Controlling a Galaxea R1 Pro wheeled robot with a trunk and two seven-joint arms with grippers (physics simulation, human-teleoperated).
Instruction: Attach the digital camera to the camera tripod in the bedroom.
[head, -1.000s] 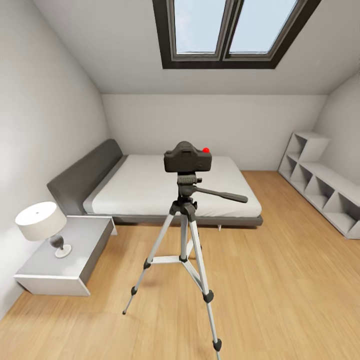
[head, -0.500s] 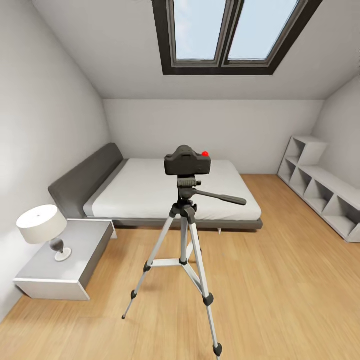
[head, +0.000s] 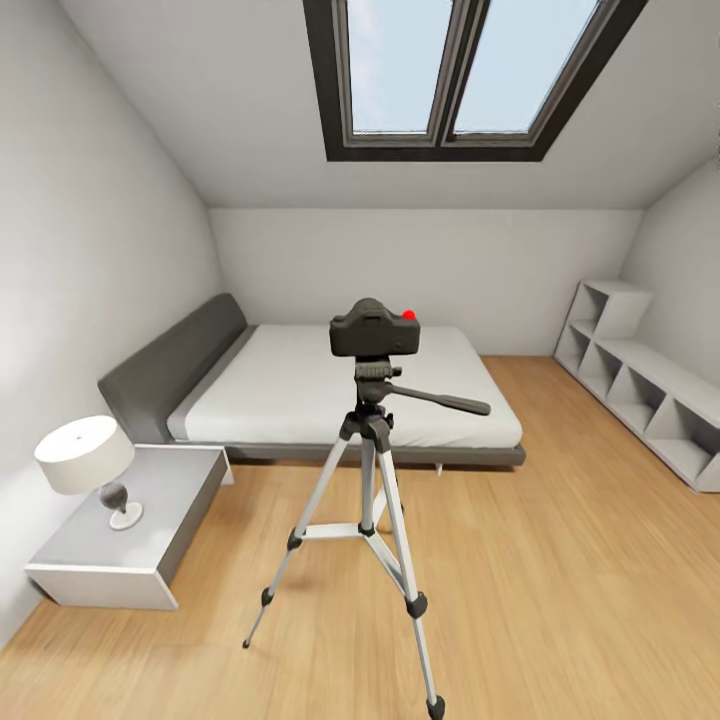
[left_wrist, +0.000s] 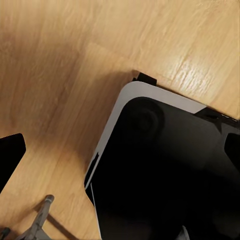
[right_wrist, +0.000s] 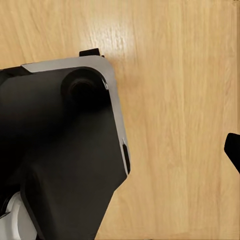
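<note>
Dark grey digital camera (head: 375, 331), boxy, with a small red dot on its top right corner: seated on the black head of the camera tripod (head: 367, 470), level, lens hump facing the head view.

Tripod: three silver legs spread on the light wood floor (head: 560, 600), black joints and feet, a centre brace between the legs; long black handle (head: 440, 400) sticking out to the view's right, sloping slightly down. It stands in the middle of the bedroom, in front of the long side of the bed, apart from all furniture.

Bed (head: 330, 385): low, grey frame and headboard, pale mattress, set along the far wall behind the tripod.

Bedside table (head: 165, 520): grey, low, at the view's left beside the bed; on it a lamp (head: 85, 460) with a white drum shade and a dark rounded base.

Shelf unit (head: 645, 390): white, open compartments, stepped, along the right wall.

Skylight (head: 460, 70): dark frame, two panes, in the sloped ceiling above.

Left wrist view: wood floor, the robot's dark base (left_wrist: 165, 170) with a pale rim, a silver tripod leg (left_wrist: 39, 222) at the corner, and two black fingertips, one at the left edge and one at the right. Left gripper: cannot tell whether released or clenched.

Right wrist view: wood floor, the same dark base (right_wrist: 60, 150), and one black fingertip (right_wrist: 233, 147) at the edge. Right gripper: state likewise cannot be told.
</note>
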